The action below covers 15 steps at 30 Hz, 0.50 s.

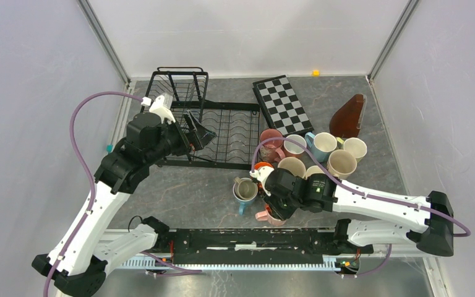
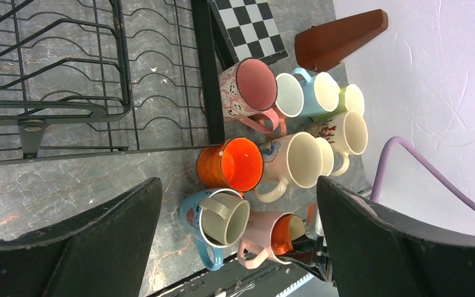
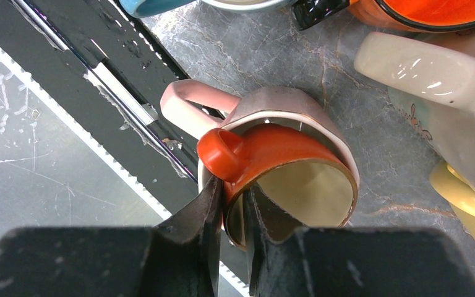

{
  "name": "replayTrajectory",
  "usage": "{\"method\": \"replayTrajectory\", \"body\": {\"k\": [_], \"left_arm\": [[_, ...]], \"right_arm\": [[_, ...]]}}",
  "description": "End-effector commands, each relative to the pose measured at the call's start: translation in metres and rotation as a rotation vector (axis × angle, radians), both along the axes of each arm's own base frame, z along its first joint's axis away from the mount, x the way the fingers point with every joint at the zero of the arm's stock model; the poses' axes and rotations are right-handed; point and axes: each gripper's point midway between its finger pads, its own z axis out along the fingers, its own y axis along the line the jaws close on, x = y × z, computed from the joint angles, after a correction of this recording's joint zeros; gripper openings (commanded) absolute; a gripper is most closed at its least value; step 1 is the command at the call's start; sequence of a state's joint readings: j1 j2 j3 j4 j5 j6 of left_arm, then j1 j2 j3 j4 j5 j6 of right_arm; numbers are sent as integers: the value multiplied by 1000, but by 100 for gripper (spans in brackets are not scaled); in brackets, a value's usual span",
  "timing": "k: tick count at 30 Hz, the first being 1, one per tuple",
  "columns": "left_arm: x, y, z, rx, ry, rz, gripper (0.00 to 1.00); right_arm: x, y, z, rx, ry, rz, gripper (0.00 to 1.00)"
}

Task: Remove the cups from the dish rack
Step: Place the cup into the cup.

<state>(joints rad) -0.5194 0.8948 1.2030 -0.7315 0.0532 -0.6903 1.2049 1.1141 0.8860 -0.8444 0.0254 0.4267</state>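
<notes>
The black wire dish rack stands at the back left, and I see no cup in it. My left gripper hovers over it, open wide and empty; in its wrist view the fingers frame the cups on the table. These cups cluster right of the rack. At the near edge a pink cup stands upright with an orange cup nested inside. My right gripper straddles the orange cup's rim beside its handle, one finger outside, one inside with a small gap to the wall.
A blue cup with a beige one nested in it sits left of the pink cup. A checkerboard and a brown wedge lie at the back. The black base rail runs just in front of the pink cup.
</notes>
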Motion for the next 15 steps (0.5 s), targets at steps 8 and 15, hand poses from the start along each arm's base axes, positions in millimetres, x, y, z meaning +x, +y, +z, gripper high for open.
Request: {"method": "replayTrajectory", "body": {"k": [8, 15], "left_arm": [[-2, 2, 2, 19, -39, -16, 100], [-2, 2, 2, 19, -39, -16, 100]], "right_arm": [[5, 9, 15, 32, -47, -17, 29], [6, 11, 23, 38, -61, -24, 32]]}}
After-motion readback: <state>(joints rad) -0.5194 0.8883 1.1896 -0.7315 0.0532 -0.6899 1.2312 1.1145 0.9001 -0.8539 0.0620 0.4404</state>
